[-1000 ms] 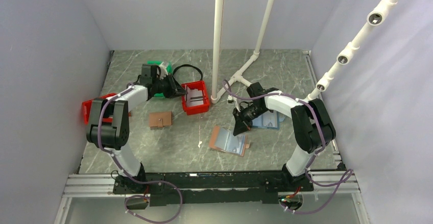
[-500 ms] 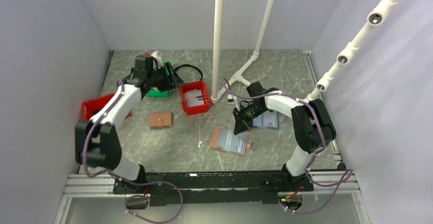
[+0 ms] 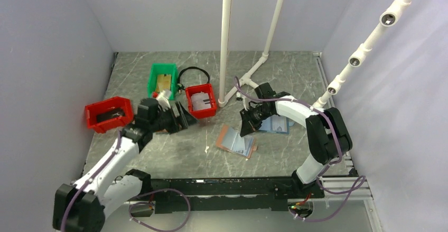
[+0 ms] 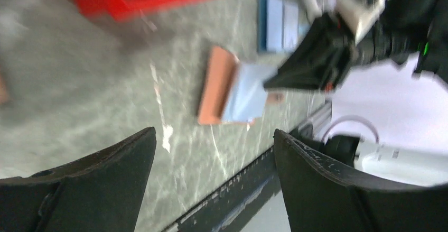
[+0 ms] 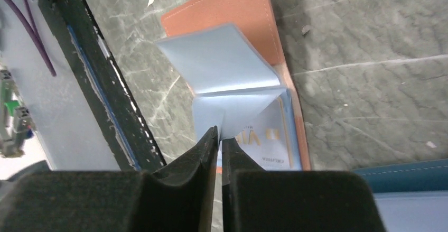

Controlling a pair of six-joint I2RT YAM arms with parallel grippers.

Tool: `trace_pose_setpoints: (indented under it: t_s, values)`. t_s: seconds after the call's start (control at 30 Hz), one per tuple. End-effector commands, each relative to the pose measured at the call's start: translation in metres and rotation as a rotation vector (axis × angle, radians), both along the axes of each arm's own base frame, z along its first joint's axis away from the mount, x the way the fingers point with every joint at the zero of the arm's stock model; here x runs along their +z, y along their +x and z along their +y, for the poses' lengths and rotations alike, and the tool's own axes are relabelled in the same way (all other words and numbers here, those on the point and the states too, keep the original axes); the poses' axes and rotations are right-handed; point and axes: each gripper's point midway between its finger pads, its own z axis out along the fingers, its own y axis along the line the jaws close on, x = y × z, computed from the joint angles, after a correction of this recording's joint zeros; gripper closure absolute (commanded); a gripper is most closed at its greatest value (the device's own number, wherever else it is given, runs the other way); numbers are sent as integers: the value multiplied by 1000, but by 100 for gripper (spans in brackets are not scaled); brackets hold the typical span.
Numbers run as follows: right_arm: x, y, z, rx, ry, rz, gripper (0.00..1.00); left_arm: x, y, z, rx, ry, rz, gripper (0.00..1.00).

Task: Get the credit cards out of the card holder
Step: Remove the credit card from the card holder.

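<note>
right gripper pinched the card holder's blue flap, not the credit card beneath; pulling could drag the whole holder. left gripper gaped open.

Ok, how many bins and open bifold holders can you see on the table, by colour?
Red bins: 2
Green bin: 1
Brown card holder: 1
Blue holder: 1
Total: 5
</note>
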Motion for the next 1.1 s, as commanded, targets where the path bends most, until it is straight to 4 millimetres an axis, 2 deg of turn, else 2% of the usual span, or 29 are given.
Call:
trace_pose_setpoints:
  t_s: [0.0, 0.13, 0.23, 0.37, 0.5, 0.77, 0.93, 1.07]
  values:
    - [4, -1, 11, -75, 29, 70, 87, 16, -32, -39, -87, -57, -136, 15]
    - [11, -4, 24, -52, 103, 143, 82, -12, -50, -57, -101, -9, -150, 23]
    - [19, -3, 31, -41, 150, 153, 77, -28, -57, -69, -121, 68, -149, 22]
    - [21, -13, 43, 9, 184, 187, 71, -20, -53, -92, -170, 110, -204, 21]
    - [23, -25, 58, 82, 220, 219, 66, -14, -50, -106, -209, 155, -260, 21]
    - [12, -25, 66, 107, 212, 267, 58, 6, -56, -124, -251, 99, -374, 20]
    - [8, -23, 66, 126, 204, 264, 55, 1, -58, -147, -280, 67, -372, 23]
    - [2, -22, 63, 150, 181, 248, 55, -10, -58, -167, -348, 83, -359, 30]
